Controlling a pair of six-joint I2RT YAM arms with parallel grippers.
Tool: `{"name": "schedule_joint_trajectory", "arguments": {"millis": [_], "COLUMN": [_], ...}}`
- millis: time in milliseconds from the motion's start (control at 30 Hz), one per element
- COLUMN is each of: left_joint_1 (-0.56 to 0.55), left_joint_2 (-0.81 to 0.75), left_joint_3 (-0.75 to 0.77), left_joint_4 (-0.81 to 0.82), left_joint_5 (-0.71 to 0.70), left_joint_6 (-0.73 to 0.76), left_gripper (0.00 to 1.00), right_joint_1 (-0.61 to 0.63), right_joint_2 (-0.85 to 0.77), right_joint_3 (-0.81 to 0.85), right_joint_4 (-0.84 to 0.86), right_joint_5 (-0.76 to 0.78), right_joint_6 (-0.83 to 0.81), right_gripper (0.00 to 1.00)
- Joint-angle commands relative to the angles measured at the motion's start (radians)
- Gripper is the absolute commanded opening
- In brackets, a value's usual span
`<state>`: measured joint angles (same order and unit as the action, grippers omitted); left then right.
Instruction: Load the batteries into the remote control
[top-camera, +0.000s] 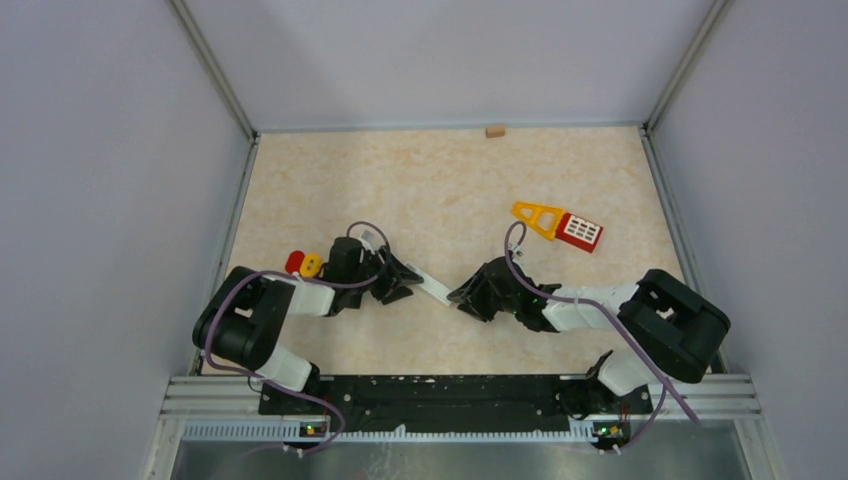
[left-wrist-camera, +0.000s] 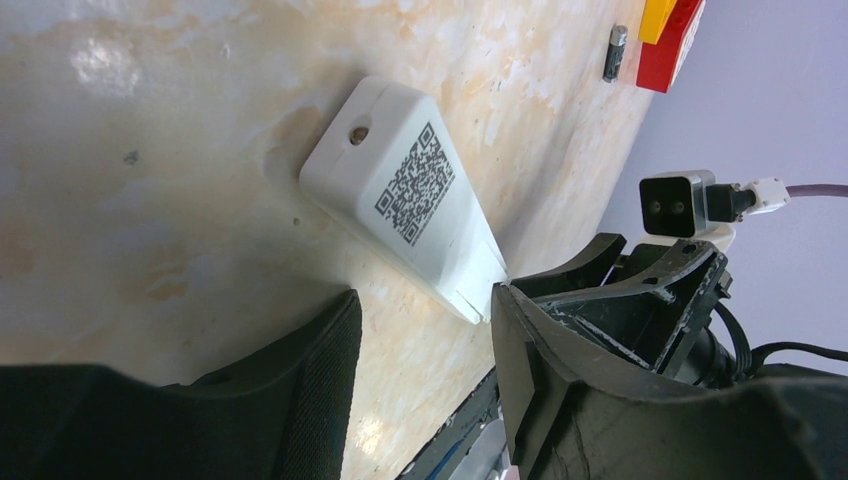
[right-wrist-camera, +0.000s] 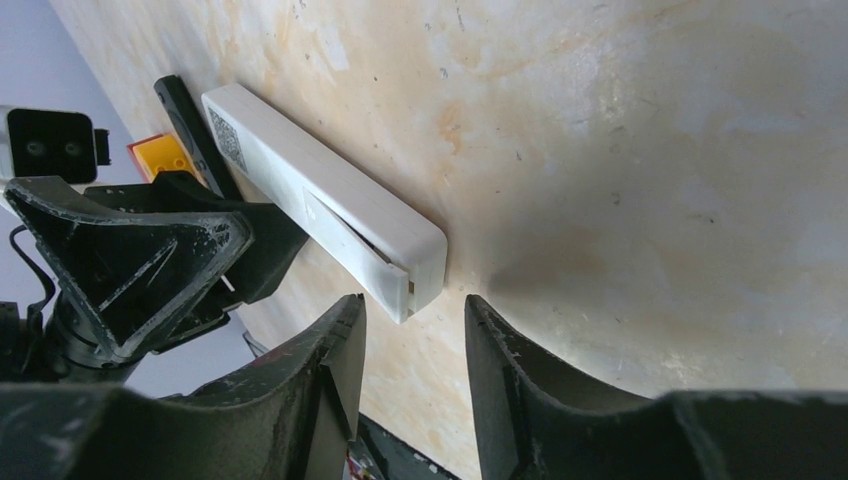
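The white remote control (top-camera: 432, 289) lies flat on the table between my two grippers. The left wrist view shows its QR-code face (left-wrist-camera: 405, 195), and the right wrist view its long side with a cover seam (right-wrist-camera: 320, 200). My left gripper (left-wrist-camera: 425, 300) is open, the remote's near corner just past its fingertips and nothing between them. My right gripper (right-wrist-camera: 413, 305) is open too, facing the remote's other end, which lies just beyond its tips. One small dark grey battery (left-wrist-camera: 613, 52) lies on the table beside a red and yellow toy (left-wrist-camera: 672, 35).
A yellow and red toy (top-camera: 560, 225) lies right of centre. A small red and yellow piece (top-camera: 303, 263) sits by my left arm. A wooden block (top-camera: 494, 130) rests at the back wall.
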<state>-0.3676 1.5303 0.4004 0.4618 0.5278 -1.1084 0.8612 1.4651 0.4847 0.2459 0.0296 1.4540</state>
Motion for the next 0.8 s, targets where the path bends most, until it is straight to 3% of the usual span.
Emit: {"name": "schedule_joint_trajectory", "arguments": {"millis": [0, 267, 533, 767], "left_joint_1": [0.000, -0.003, -0.004, -0.004], "left_joint_2": [0.016, 0.066, 0.112, 0.132], "left_joint_3": [0.029, 0.043, 0.023, 0.009], "left_joint_4": [-0.046, -0.096, -0.115, -0.097], "left_joint_5": [-0.093, -0.129, -0.149, -0.145], "left_joint_6": [0.030, 0.058, 0.080, 0.087], "left_gripper": [0.56, 0.56, 0.49, 0.46], "right_joint_1": [-0.004, -0.005, -0.009, -0.011], "right_joint_2": [0.038, 0.068, 0.080, 0.087], "right_joint_3": [0.052, 0.061, 0.024, 0.022], "right_joint_4": [0.050, 0.041, 0.061, 0.072], "right_joint_5": [0.015, 0.010, 0.010, 0.007], "right_joint_6": [-0.038, -0.063, -0.073, -0.083], "right_gripper": [0.40, 0.43, 0.22, 0.19]}}
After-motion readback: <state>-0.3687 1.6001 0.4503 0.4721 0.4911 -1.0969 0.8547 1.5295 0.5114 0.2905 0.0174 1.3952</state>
